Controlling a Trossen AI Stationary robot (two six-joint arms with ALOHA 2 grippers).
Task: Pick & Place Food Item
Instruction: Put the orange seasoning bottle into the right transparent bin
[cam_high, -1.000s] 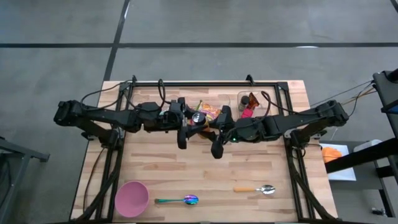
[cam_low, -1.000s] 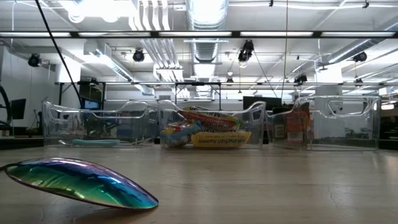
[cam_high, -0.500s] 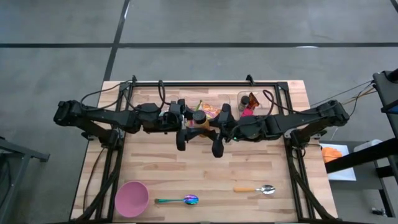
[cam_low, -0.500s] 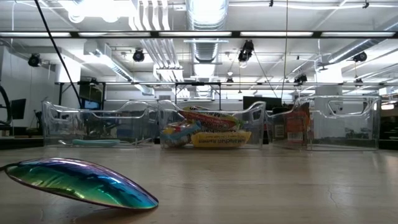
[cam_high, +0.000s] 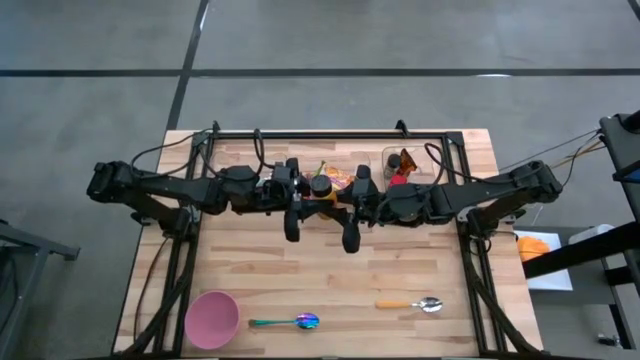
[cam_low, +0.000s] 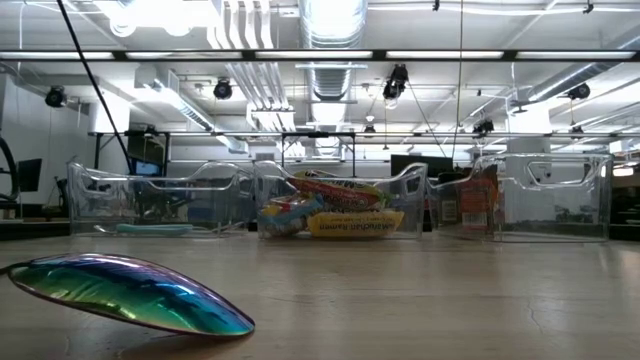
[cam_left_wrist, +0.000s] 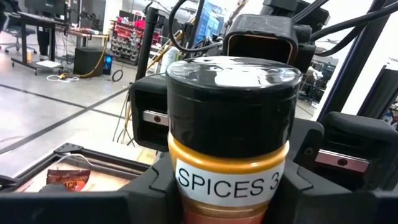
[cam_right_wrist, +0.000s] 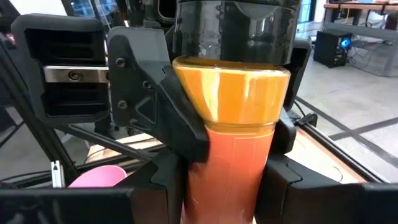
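A spice jar (cam_high: 320, 186) with a black lid, an orange collar and a white label hangs above the table's middle, between my two grippers. My left gripper (cam_high: 303, 193) reaches it from the table's left and my right gripper (cam_high: 343, 195) from the right. Both are shut on it. The left wrist view shows the jar (cam_left_wrist: 230, 124) upright with its label facing the camera and the right gripper behind it. In the right wrist view the jar (cam_right_wrist: 230, 124) fills the middle. My left gripper pinches the jar's body at the label's sides (cam_left_wrist: 186, 186) between its two fingers, coming level from the table's left. One finger (cam_right_wrist: 165, 106) lies against the orange collar. The jar stands upright, clear of the table. My right gripper pinches the jar's lower body (cam_right_wrist: 196, 186) between its two fingers, coming about level from the table's right. The jar stands upright in the hold, its lid on top, lifted clear of the table.
Clear bins along the far edge hold snack packets (cam_high: 340, 175) and other items (cam_high: 400, 160). Near the front edge lie a pink bowl (cam_high: 212, 318), an iridescent spoon (cam_high: 300, 321) and a wooden-handled spoon (cam_high: 412, 304). Bare wood lies between them and the arms.
My right gripper has tipped a little with the jar, which now stands more upright between the two grippers. Both arms have kept their place above the table's middle.
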